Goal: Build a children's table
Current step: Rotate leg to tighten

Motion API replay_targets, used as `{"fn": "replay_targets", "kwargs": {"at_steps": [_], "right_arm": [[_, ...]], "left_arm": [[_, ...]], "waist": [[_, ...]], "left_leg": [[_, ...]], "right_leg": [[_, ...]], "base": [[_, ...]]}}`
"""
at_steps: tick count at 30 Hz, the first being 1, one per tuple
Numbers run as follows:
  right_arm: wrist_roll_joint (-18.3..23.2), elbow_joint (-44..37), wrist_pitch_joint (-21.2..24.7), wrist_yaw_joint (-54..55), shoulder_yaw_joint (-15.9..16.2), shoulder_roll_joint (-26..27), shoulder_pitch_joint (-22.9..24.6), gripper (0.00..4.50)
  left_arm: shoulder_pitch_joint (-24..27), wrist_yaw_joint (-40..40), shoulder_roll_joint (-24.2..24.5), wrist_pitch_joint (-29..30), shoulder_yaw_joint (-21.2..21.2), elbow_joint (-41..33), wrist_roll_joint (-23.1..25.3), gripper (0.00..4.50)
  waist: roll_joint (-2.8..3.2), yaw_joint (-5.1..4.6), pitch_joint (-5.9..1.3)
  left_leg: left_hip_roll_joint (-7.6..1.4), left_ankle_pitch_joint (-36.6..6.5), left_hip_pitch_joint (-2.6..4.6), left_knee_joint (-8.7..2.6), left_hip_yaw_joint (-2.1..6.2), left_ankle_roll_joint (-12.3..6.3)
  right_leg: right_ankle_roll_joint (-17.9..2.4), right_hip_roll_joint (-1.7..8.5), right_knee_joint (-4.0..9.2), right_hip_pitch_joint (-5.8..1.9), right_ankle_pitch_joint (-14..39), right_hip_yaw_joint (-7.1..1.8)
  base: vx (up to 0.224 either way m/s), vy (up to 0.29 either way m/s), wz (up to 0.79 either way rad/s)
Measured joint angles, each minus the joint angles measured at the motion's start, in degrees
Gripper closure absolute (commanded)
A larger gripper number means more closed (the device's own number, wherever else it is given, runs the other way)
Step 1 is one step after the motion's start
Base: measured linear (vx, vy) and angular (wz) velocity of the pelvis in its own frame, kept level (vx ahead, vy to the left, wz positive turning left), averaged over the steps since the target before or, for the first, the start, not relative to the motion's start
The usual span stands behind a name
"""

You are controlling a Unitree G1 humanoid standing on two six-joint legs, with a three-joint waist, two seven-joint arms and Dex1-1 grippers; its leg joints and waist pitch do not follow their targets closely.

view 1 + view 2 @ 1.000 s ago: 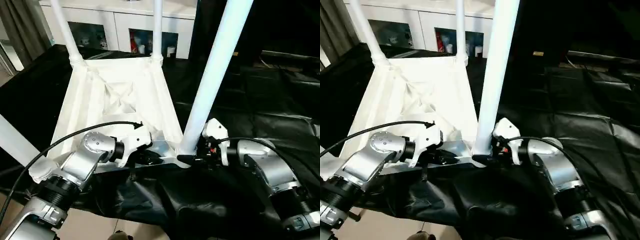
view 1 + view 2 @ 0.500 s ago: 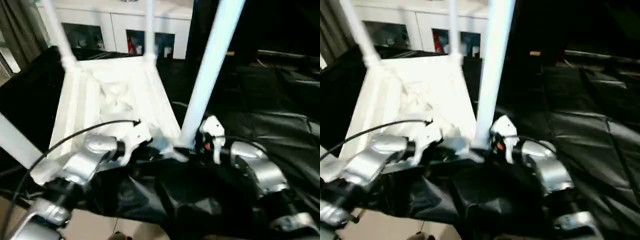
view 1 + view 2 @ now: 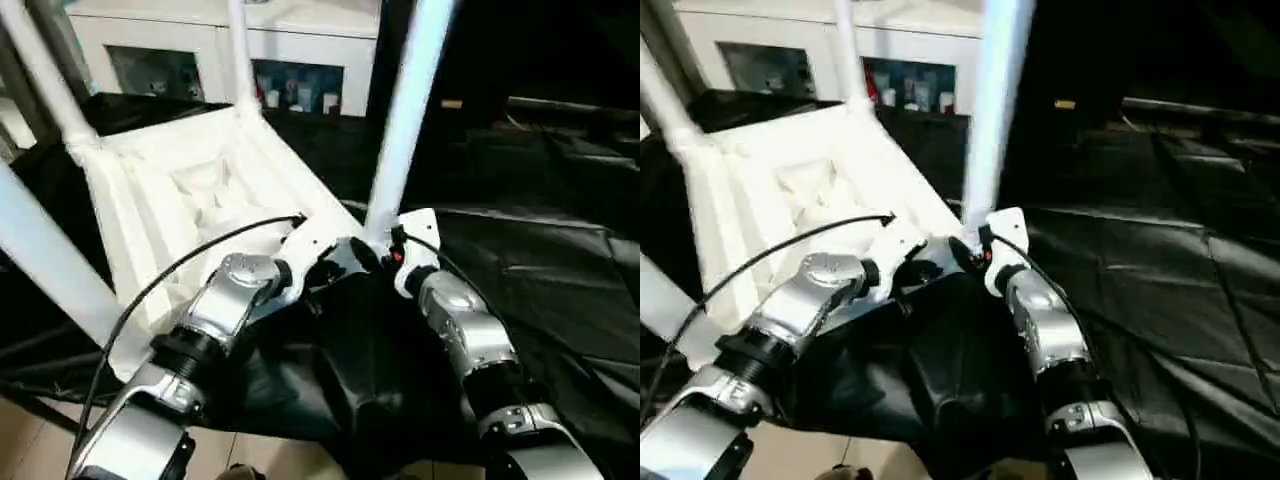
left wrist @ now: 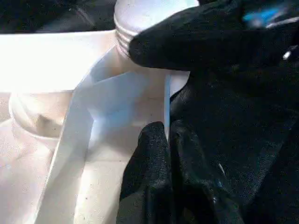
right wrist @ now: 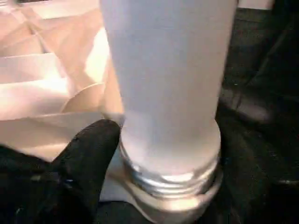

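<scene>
Left claw (image 4: 166,135) pinches the tabletop's rim (image 4: 164,100); right claw (image 3: 378,252) grips the leg (image 3: 400,125) base — keep turning squarely, so threads seat.

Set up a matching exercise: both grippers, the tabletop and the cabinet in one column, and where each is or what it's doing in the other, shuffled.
1. left gripper
2. right gripper
3. tabletop
4. cabinet

A. upside down on the black cloth
B. beyond the cloth, at the back
C. pinched shut on the tabletop's edge
D. round the near leg's base

Pairs: 1-C, 2-D, 3-A, 4-B
</scene>
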State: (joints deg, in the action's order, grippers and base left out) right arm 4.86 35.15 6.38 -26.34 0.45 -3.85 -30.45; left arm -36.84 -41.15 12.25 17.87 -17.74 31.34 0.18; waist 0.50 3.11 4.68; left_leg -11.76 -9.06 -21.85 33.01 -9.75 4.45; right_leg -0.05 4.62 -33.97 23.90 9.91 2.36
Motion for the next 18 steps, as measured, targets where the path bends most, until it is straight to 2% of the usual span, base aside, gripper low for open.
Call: {"fn": "replay_targets", "kwargs": {"at_steps": [3,9,14,18], "right_arm": [[1.60,-1.74,1.10,-7.28,1.30,-2.45,0.85,0.70],[2.69,-5.99,2.27,-22.74,6.44,-9.58,2.08,0.70],[3.54,-8.12,2.22,-31.89,8.46,-13.05,2.92,0.70],[4.13,-8.25,2.20,-36.53,10.11,-14.11,2.39,0.70]], "left_arm": [[1.52,-3.80,2.76,-2.33,-0.01,-1.54,-0.22,4.50],[4.88,-15.00,9.00,-4.81,-0.11,-6.10,-2.61,4.50],[6.96,-22.01,12.54,-4.56,-0.23,-9.75,-4.83,4.50],[7.46,-25.84,14.78,-4.55,-0.19,-10.80,-5.45,4.50]], "waist": [[0.02,0.01,0.00],[0.11,0.46,-0.03],[0.13,0.74,-0.09],[0.01,1.58,-0.08]], "left_leg": [[-0.04,0.00,0.19,-0.24,-0.02,0.00],[-0.17,0.01,0.50,-0.86,-0.08,0.02],[-0.17,-0.01,0.36,-0.68,-0.18,0.04],[-0.18,-0.11,-0.05,-0.35,-0.28,-0.21]], "right_leg": [[0.09,-0.02,-0.07,0.02,-0.65,0.05],[0.04,-0.21,-0.19,0.02,-0.71,0.25],[-0.21,-0.20,-0.17,0.05,-0.36,0.18],[-0.30,-0.17,-0.12,0.23,-0.31,0.20]], "base": [[0.000,0.000,0.00],[0.000,0.000,0.00],[0.049,0.008,-0.01],[0.000,0.000,0.00]]}}
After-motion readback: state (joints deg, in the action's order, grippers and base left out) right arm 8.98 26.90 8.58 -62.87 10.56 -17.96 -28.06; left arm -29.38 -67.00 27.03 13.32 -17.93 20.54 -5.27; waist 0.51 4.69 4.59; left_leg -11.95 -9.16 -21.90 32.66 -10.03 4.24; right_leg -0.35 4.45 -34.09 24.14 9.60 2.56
